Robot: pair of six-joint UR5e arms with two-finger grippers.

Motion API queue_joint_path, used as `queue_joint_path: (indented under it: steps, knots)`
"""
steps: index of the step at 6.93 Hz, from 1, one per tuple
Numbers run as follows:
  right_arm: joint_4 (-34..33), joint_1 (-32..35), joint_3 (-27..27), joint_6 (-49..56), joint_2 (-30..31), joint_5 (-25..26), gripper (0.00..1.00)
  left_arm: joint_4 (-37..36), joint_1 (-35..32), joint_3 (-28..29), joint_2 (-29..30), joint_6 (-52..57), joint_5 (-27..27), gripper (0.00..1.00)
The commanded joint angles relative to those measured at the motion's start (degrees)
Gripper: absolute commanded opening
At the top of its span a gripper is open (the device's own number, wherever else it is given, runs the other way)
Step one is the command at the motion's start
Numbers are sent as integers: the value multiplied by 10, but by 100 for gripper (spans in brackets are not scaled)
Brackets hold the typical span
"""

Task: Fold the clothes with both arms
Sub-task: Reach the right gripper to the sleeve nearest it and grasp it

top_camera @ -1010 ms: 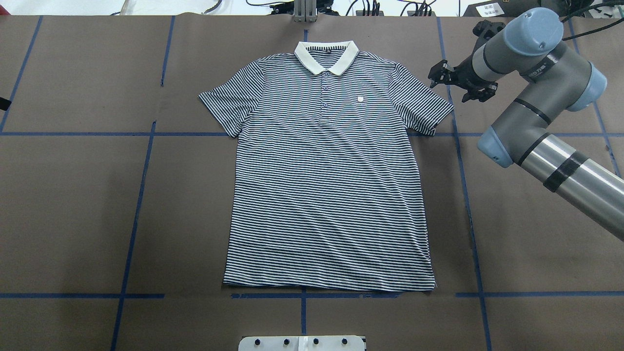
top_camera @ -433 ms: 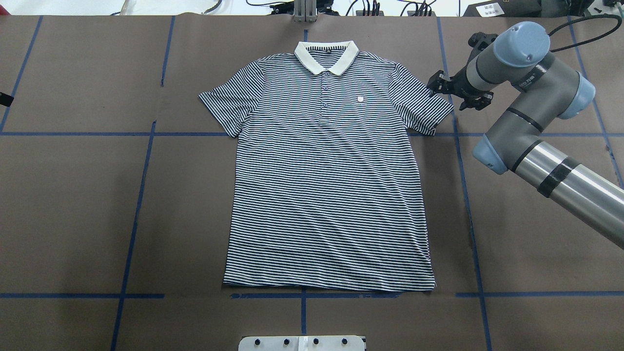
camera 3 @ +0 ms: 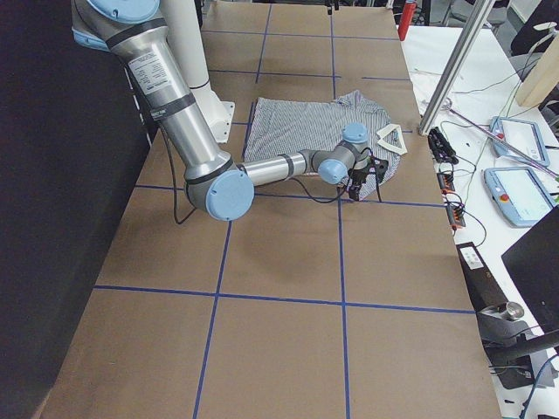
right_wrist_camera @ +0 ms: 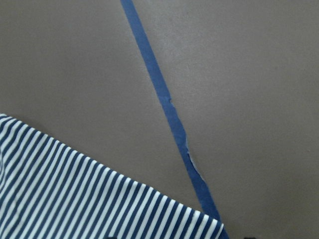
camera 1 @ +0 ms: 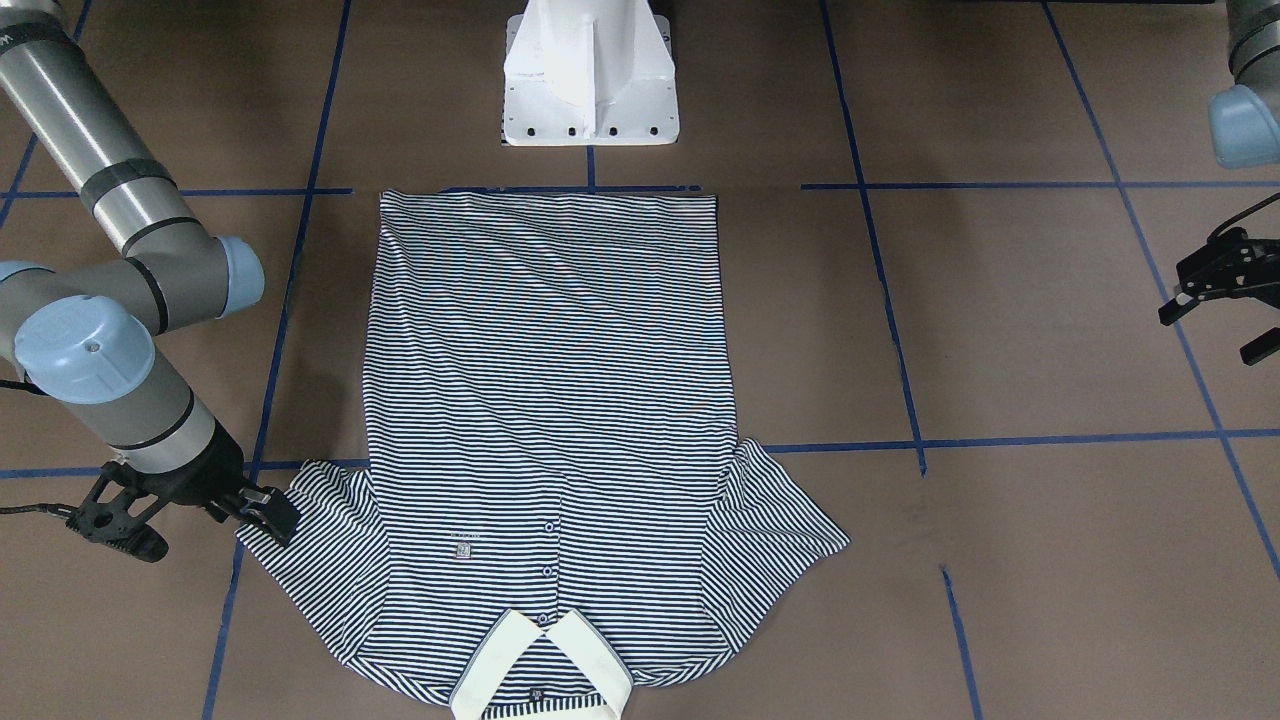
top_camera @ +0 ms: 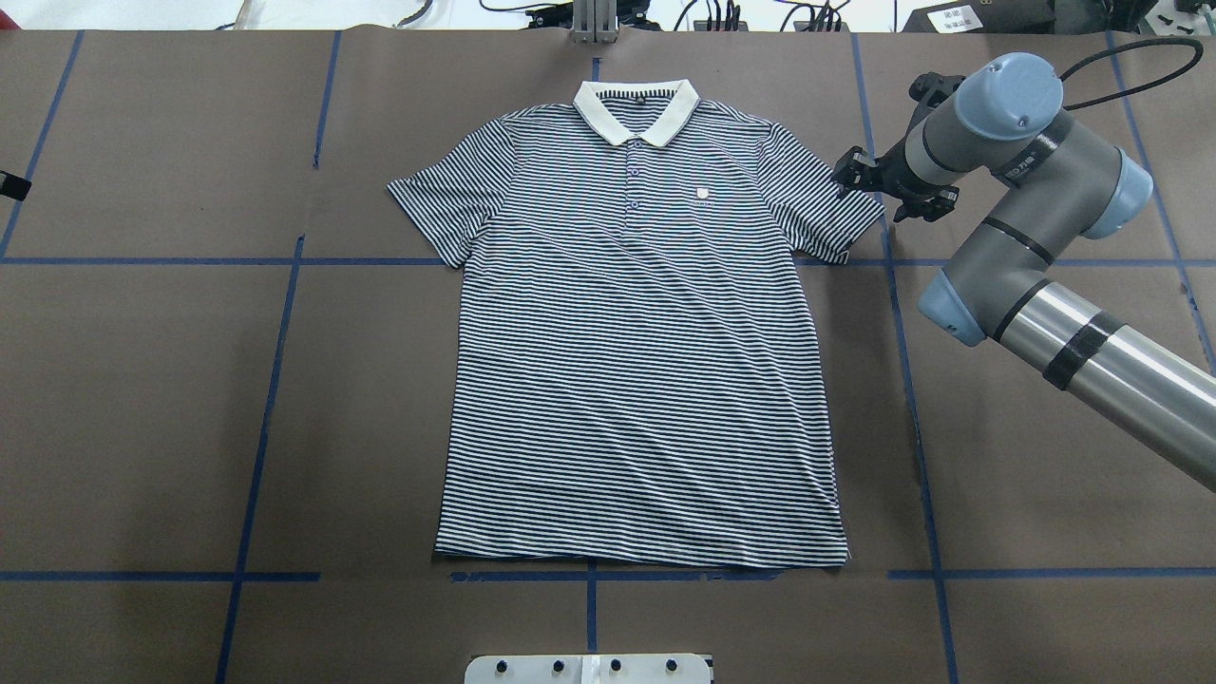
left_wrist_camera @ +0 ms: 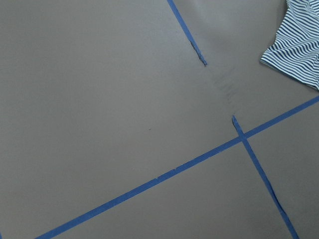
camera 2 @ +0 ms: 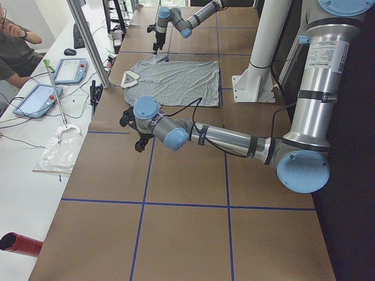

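Shows the polo shirt point(top_camera: 636, 361) spread flat and face up at mid-table, with placket and small chest logo point(top_camera: 702, 195) uppermost, the cream collar point(top_camera: 635, 109) toward the side away from the robot, and the hem just short of the white pedestal base point(camera 1: 590, 80). Has both short sleeves lying out sideways, unfolded. Finds the right gripper point(top_camera: 888, 190) at the hem of the sleeve on the robot's right, pointed down, jaws wide apart and holding nothing, with one finger point(camera 1: 270, 512) over the striped sleeve edge and the other out over bare surface; cannot tell whether either touches the cloth. Catches, in the right wrist view, that sleeve corner point(right_wrist_camera: 75, 199) low in the picture beside a line of blue tape point(right_wrist_camera: 164, 109). Finds the left gripper point(camera 1: 1215, 335) well apart from the shirt, out beyond the other sleeve, above the bare brown table point(top_camera: 142, 427), jaws likewise apart and empty. Takes in only a sleeve tip at the top right corner of the left wrist view, the rest brown paper and crossing tape. Shows, past the table's far edge in the exterior left view, a white bench point(camera 2: 35, 134) with two tablets point(camera 2: 70, 69) and a seated person point(camera 2: 14, 50).
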State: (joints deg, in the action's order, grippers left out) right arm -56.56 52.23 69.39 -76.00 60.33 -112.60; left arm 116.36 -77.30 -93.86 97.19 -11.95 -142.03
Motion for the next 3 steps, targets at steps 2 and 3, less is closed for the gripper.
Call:
queue_joint_path:
  steps: [2,3]
  knots:
    - [0,-1,-14,4,0,15,54,1,0,3,-1,-1,0,100]
    - [1,-1,-13,5,-1,14,3,1,0,3,-1,-1,0,100]
